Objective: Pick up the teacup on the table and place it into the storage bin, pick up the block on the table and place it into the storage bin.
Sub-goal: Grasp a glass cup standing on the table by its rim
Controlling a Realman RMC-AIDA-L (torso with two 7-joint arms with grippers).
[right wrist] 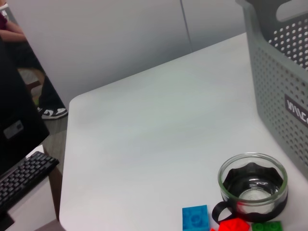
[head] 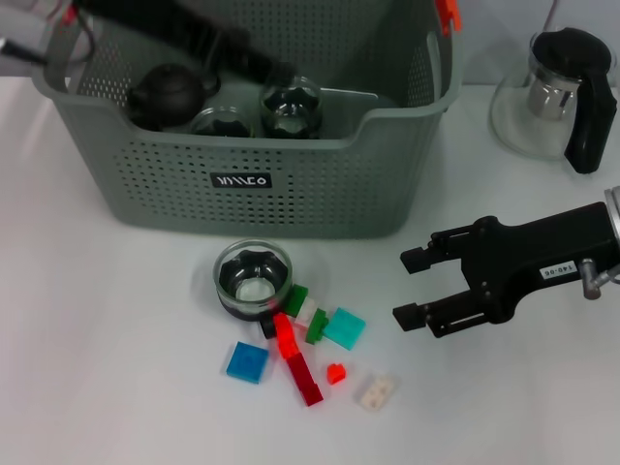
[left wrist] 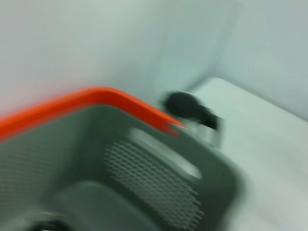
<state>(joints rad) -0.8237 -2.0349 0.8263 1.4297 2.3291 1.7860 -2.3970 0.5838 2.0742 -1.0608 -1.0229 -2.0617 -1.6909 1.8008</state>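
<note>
Beyond the storage bin (left wrist: 159, 187), the head and left wrist views show its orange clip (left wrist: 96, 103).

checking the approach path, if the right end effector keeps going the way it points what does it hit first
Probably the teal block: the right end effector, open, points toward the block pile, with the teacup just beyond. Height above the table is unclear.

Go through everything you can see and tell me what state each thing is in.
Storage bin: upright, holding a dark teapot and two glass cups.
Teacup: upright on the table, outside the bin.
Blocks: scattered on the table beside the teacup.
Glass pitcher: upright.
Right gripper: open, empty.
Left gripper: not in view.
</note>
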